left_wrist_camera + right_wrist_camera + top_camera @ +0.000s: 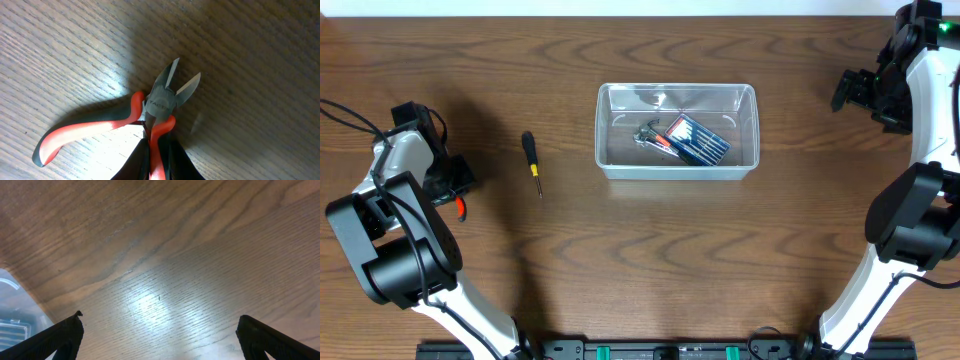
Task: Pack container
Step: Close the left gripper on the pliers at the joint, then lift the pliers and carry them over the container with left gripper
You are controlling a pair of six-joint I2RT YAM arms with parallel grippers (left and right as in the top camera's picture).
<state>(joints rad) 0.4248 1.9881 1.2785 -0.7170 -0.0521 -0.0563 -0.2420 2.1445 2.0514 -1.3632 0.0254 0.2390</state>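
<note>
Bearing the container (620,135), gleaming wood-grain table (570,270)

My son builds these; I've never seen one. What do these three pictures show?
Two white-and-black robot arms sit at a brown wooden table, each ending in a two-finger gripper. The wide picture looks down from above; the other two come from cameras on the wrists. In the middle stands a clear plastic rectangular container holding a blue-and-red packet and a grey metal tool. A black-and-yellow-handled screwdriver lies left of it. The left gripper is shut on one handle of red-handled side cutters, apparently resting on the table. The right gripper is open over bare wood, holding nothing.
</note>
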